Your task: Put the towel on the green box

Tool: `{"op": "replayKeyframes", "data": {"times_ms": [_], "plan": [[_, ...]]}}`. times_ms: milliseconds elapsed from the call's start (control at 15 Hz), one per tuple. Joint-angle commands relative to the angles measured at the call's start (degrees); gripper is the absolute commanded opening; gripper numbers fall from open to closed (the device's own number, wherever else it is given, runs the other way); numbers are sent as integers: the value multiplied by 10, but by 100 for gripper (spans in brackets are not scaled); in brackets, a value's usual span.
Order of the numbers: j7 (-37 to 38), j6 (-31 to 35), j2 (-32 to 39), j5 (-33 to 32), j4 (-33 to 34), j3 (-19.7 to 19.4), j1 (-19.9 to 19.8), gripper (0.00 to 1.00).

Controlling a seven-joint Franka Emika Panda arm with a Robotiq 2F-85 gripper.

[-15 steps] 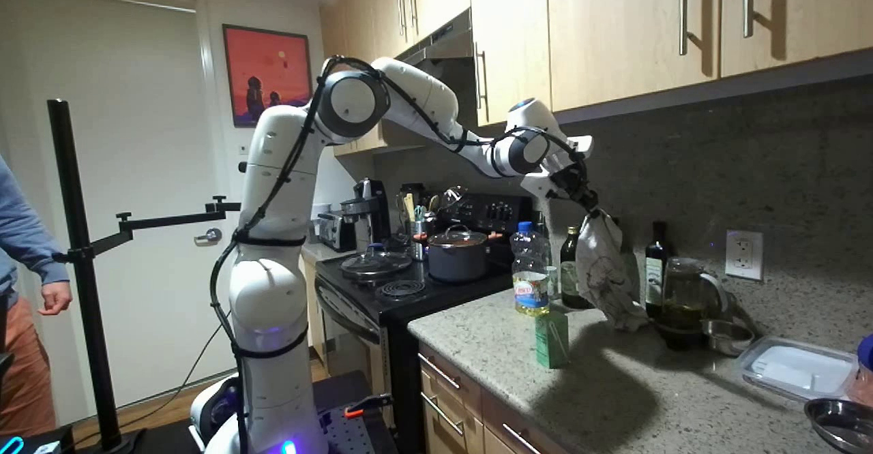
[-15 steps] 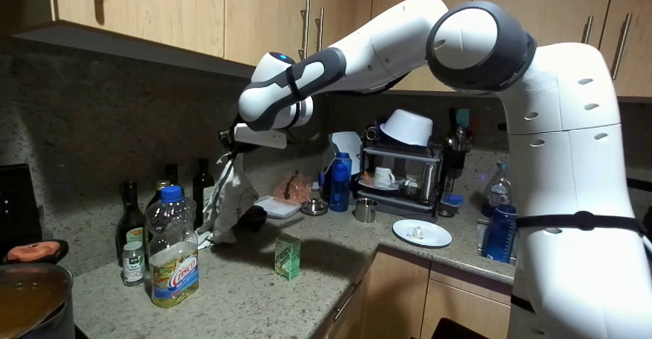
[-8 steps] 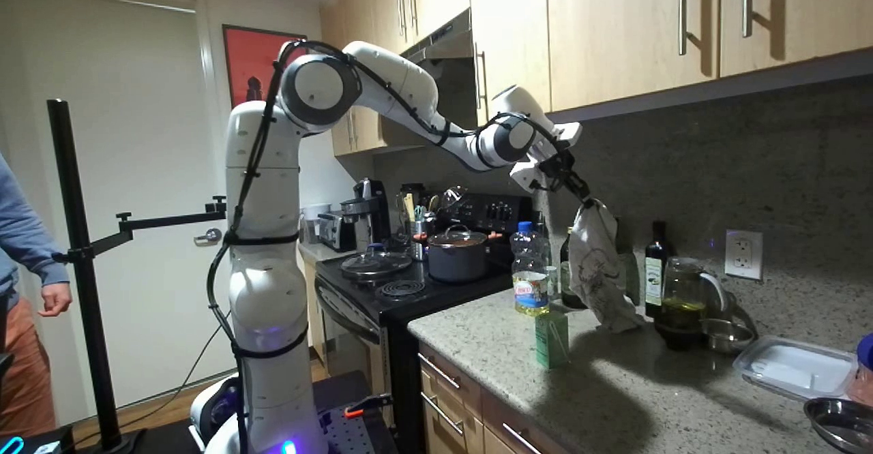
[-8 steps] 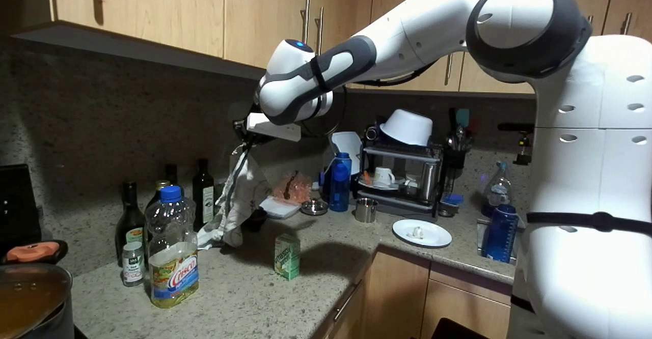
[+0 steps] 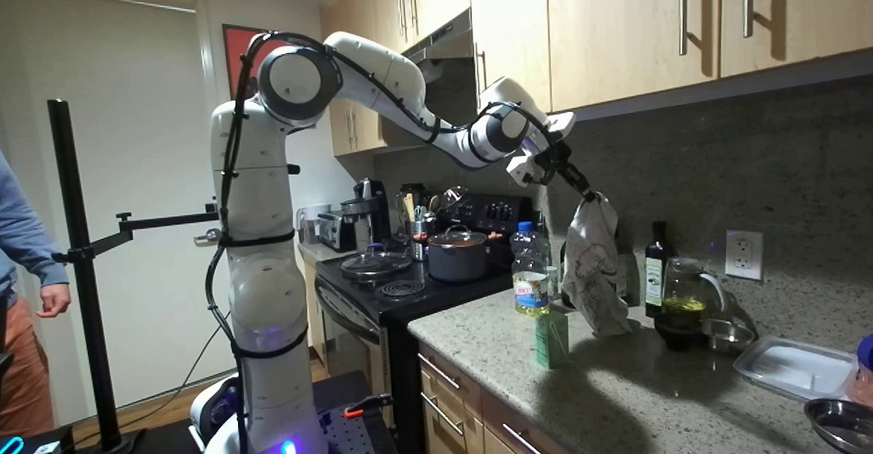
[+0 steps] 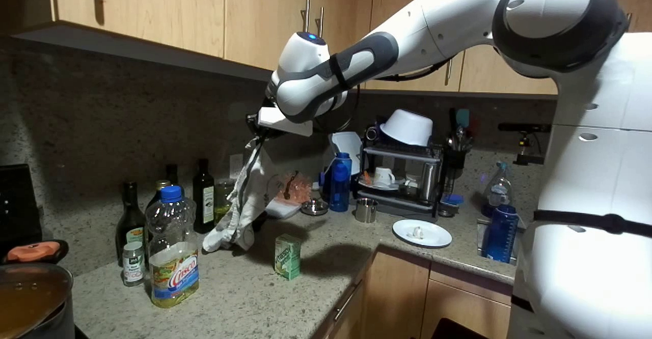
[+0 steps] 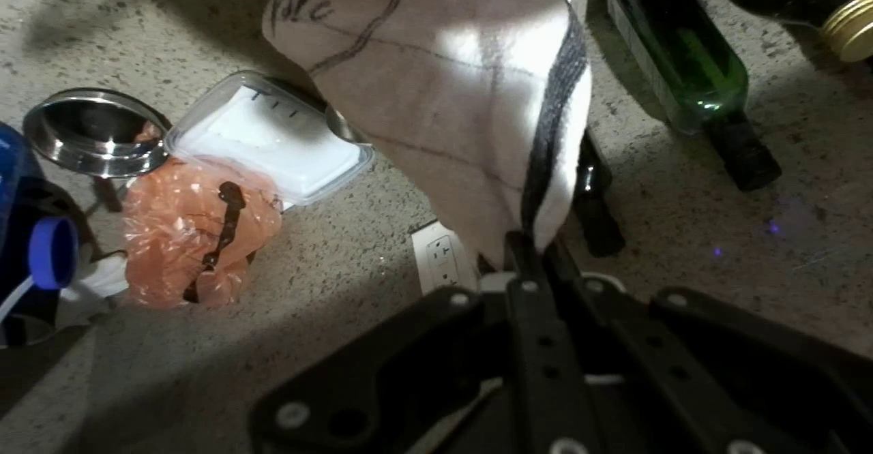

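Observation:
My gripper (image 5: 588, 195) is shut on the top of a white towel with dark stripes and print (image 5: 592, 263). The towel hangs down in a long fold; I cannot tell whether its lower end touches the counter. In an exterior view the towel (image 6: 247, 201) hangs left of and behind the green box (image 6: 288, 256). The green box (image 5: 551, 339) stands upright on the counter, apart from the towel, with nothing on top. In the wrist view the fingertips (image 7: 535, 246) pinch the towel (image 7: 443, 79); the green box is out of view there.
A Crisco oil bottle (image 5: 530, 277) stands near the green box. Dark bottles (image 6: 205, 196), a glass jug (image 5: 685, 297), a metal bowl (image 5: 728, 337) and a plastic container (image 5: 794, 367) stand near the wall. Upper cabinets (image 5: 631, 24) overhang the counter. A stove with a pot (image 5: 457, 260) is alongside.
The arm has drawn back toward its base, carrying the towel with it. The towel has moved away from the dark bottles and nearer the green box. The grip has not changed.

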Motion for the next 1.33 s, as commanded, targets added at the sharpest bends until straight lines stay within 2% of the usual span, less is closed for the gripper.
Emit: {"op": "replayKeyframes", "data": {"times_ms": [0, 667, 933, 1267], "plan": [[31, 14, -24, -36, -21, -17, -18, 4], [122, 2, -49, -151, -26, -56, -62, 4], [163, -8, -110, -223, -69, -59, -80, 4], [130, -24, -210, -207, -148, -59, -80, 4]]}}
